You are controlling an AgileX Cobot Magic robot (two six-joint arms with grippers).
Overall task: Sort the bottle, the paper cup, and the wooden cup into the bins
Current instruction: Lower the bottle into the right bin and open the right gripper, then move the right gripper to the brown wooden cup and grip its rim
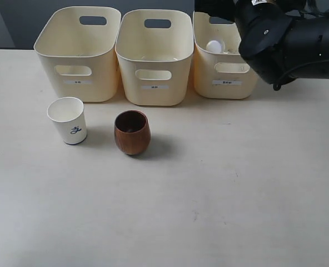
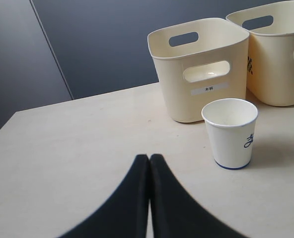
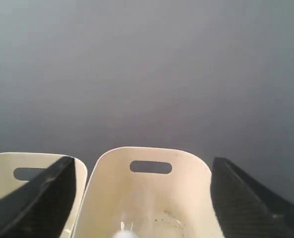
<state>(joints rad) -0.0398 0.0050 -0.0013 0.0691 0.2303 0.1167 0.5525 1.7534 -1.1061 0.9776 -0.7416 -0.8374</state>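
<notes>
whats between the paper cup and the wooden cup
Nothing: only bare table separates the paper cup and wooden cup, seen in the exterior view.

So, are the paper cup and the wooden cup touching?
Apart. The exterior view shows a bare strip of table between the paper cup and the wooden cup.

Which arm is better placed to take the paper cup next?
Left: the left gripper, shut, sits close to the paper cup; the right gripper hangs open over the right-hand bin.
</notes>
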